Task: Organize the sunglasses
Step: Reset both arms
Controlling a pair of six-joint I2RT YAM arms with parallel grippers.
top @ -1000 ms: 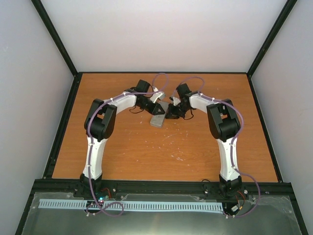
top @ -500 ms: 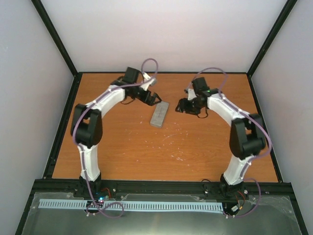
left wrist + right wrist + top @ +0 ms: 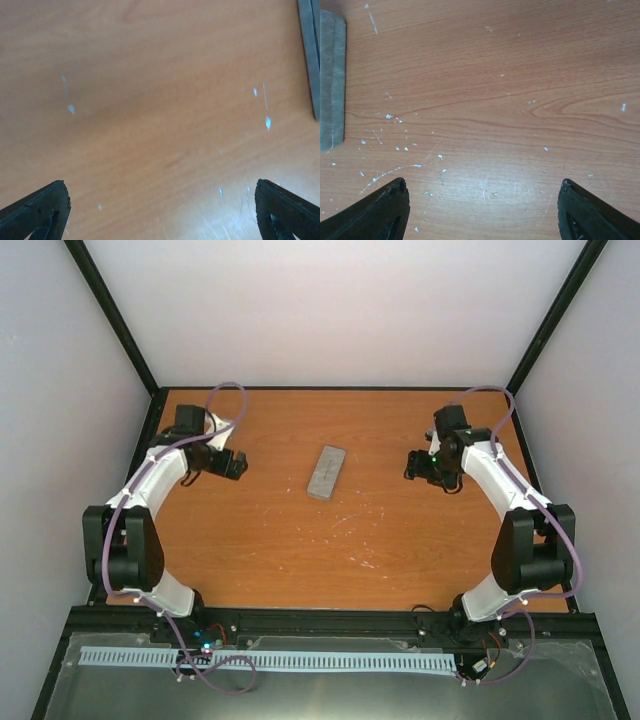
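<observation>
Backed away from the closed grey case (image 3: pixel 326 472) on the worktop (image 3: pixel 300 550), with left gripper (image 3: pixel 238 464) and right gripper (image 3: pixel 413 465) now wide and empty; no sight of the sunglasses, presumably shut inside; seemingly done

an orange-brown wooden worktop (image 3: pixel 330 550), flecked with pale scratches, is boxed in by plain pale walls (image 3: pixel 330 310) (black frame (image 3: pixel 118 325) struts run up the corners). the light is soft and even. a grey metal ledge (image 3: pixel 330 695) lies along the near edge.
</observation>
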